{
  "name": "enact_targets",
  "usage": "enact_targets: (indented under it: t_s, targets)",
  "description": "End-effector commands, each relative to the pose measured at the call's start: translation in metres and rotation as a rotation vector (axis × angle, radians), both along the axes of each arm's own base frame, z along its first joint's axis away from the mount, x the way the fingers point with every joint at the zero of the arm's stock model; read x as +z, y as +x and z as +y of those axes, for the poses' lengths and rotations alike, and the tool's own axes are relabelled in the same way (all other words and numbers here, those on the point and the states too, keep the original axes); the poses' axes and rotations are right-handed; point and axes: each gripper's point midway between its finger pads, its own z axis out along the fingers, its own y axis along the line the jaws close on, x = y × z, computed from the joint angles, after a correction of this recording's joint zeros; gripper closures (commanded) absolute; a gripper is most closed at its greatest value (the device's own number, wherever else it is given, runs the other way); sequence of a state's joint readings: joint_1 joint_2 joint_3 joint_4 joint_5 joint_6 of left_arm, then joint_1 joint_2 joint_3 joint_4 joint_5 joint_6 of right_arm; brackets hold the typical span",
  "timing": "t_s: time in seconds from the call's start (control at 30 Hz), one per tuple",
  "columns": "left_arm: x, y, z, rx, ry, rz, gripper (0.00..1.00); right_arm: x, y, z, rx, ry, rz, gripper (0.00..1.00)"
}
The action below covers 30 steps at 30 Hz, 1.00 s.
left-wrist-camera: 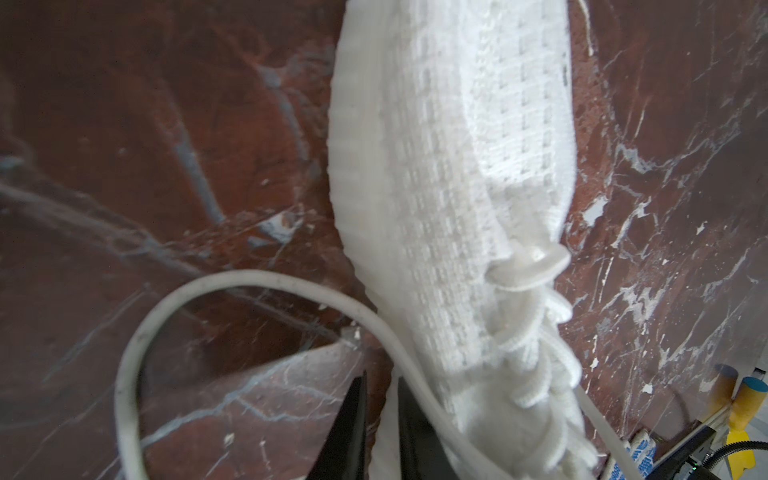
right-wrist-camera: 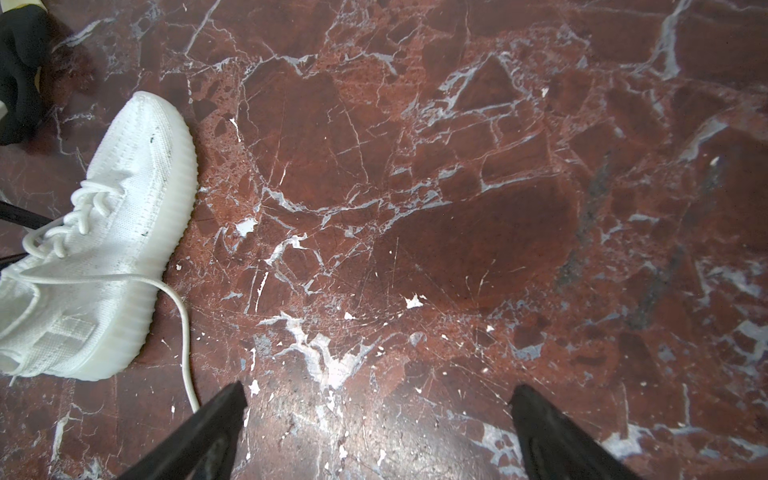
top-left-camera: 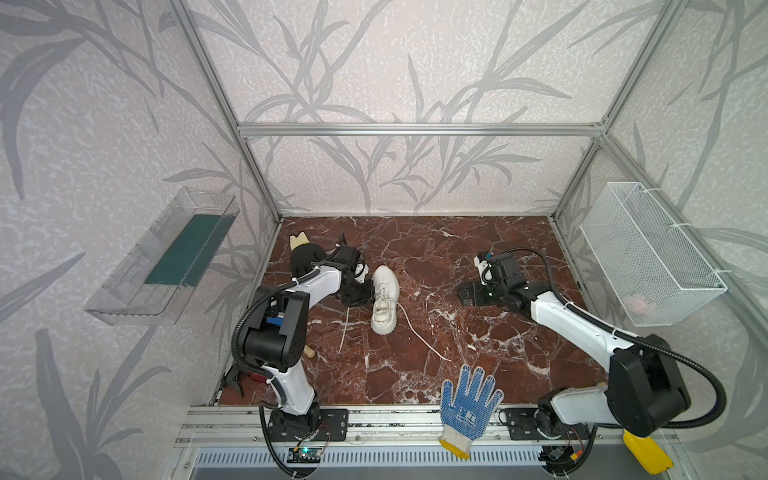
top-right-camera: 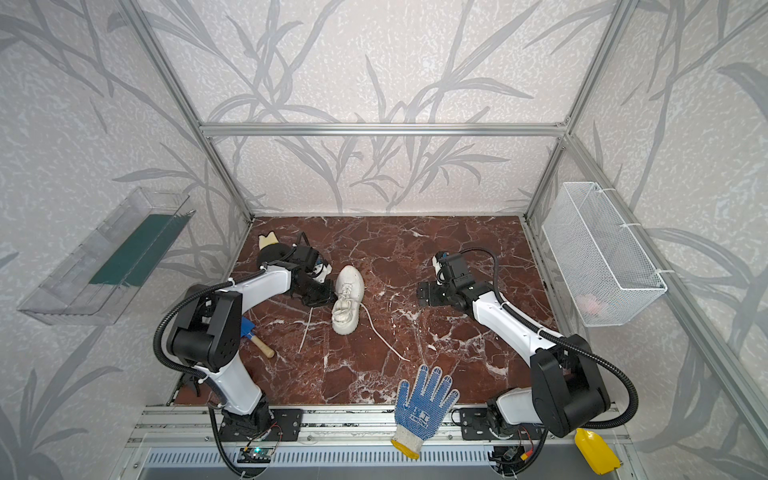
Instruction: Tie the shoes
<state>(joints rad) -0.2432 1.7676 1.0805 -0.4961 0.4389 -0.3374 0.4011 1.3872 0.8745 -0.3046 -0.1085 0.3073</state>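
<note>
The sneaker lies on the table, left of middle, toe to the far side. My left jaws sit low beside it, nearly together at its looping lace; whether they pinch it I cannot tell. The right jaws hang wide apart, well clear, free for the other lace.

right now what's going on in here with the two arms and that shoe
Two robot arms are working on a white sneaker on the marble table. The left claw is at the shoe's side, jaws nearly together, with one lace looping past them. I cannot tell whether it is pinched. The right claw hangs wide open over bare marble. The other lace trails loose, and nothing is knotted yet.
</note>
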Motion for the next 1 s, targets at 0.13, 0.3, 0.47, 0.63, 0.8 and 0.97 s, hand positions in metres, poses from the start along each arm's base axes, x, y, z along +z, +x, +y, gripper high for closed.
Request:
enact_targets:
  t_s: [0.13, 0.3, 0.47, 0.63, 0.8, 0.97]
  targets:
    - [0.015, 0.004, -0.054, -0.043, -0.12, -0.022, 0.82, -0.004, -0.001, 0.005, 0.001, 0.018, 0.022, 0.01]
    - [0.009, 0.004, -0.077, -0.047, -0.148, -0.023, 0.83, -0.007, -0.001, 0.007, -0.003, 0.031, 0.035, 0.01]
    - [0.014, 0.007, -0.083, -0.035, -0.172, -0.027, 0.83, -0.009, -0.001, 0.007, 0.002, 0.03, 0.042, 0.01]
    - [0.02, -0.001, -0.075, -0.024, -0.141, -0.04, 0.8, -0.012, 0.0, 0.009, -0.005, 0.041, 0.055, 0.01]
    - [0.033, -0.012, -0.057, 0.0, -0.118, -0.053, 0.75, -0.016, 0.001, 0.014, -0.003, 0.061, 0.084, 0.01]
    - [0.025, -0.029, -0.047, 0.013, -0.093, -0.02, 0.75, -0.014, 0.003, 0.016, -0.006, 0.066, 0.084, 0.01]
